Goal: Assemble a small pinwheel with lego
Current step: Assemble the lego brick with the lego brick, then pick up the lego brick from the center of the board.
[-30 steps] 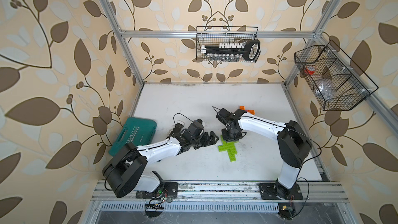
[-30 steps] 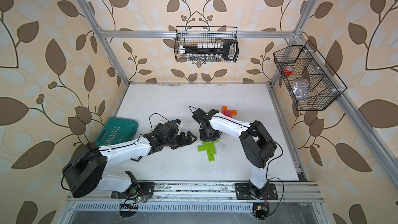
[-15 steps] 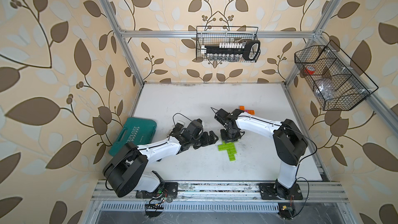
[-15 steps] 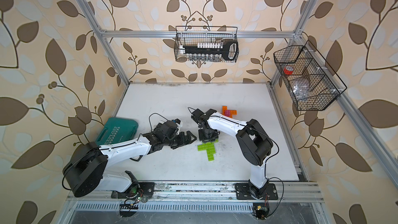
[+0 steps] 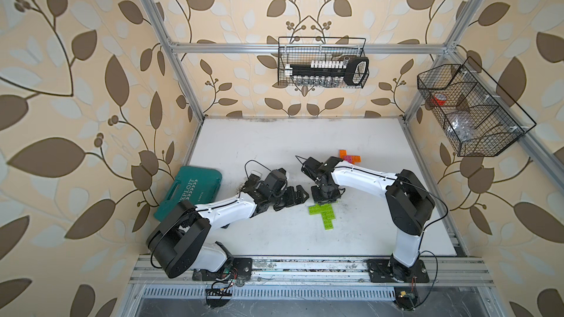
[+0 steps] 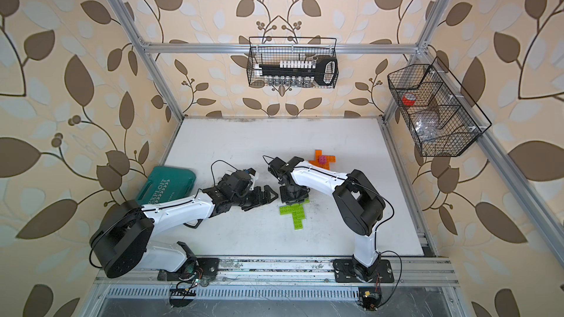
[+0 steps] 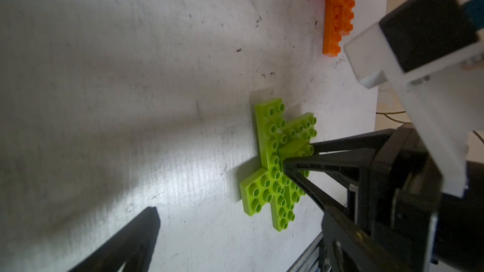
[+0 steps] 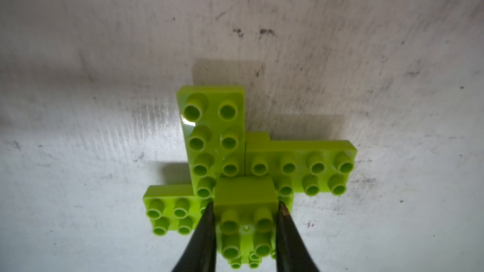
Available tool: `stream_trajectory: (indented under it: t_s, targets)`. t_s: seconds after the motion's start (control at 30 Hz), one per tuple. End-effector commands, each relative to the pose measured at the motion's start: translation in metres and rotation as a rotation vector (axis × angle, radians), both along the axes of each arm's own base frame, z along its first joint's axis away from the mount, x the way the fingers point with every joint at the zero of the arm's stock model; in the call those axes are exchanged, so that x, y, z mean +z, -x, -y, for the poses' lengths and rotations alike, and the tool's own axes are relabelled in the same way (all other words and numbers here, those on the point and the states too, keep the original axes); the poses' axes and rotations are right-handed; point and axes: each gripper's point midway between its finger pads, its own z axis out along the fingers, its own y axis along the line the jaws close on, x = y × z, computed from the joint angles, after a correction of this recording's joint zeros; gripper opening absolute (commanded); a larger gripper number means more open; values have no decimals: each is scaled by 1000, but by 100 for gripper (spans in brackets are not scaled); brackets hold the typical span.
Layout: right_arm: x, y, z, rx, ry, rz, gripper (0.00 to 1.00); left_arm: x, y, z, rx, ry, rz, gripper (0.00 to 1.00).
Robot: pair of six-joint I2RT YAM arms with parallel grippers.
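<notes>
Pressure straight down, with no twist, is what I judge my right gripper (image 8: 245, 206) needs, clamped on the square brick (image 8: 245, 194) set at the hub of the green pinwheel (image 8: 217, 132) on the table (image 5: 268, 147), while my left gripper (image 5: 293, 198) hangs spread wide just beside it.

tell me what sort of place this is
Most likely a robot lab work cell, despite the leaf wallpaper: an aluminium frame boxes in the white table, the left arm and right arm are bolted to a rail at its front, and a wire basket hangs on the back wall.
</notes>
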Motion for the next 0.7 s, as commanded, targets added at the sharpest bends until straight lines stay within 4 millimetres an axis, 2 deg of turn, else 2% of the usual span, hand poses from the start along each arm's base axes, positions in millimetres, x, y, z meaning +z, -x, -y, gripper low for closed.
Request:
stream_trajectory:
  t_s: [0.0,0.23,0.43,0.67]
  targets:
    - [-24,26,17,6,108,-83,0,7,-4,-3,-8,3,33,99]
    - [-33,41,22,-6,136,-70,0,4,-3,-6,0,-7,26,99]
    - [-51,51,28,-27,136,-78,0,2,-2,-10,5,-20,24,99]
    - [-69,58,20,-16,123,-147,0,3,-7,-16,24,-19,21,99]
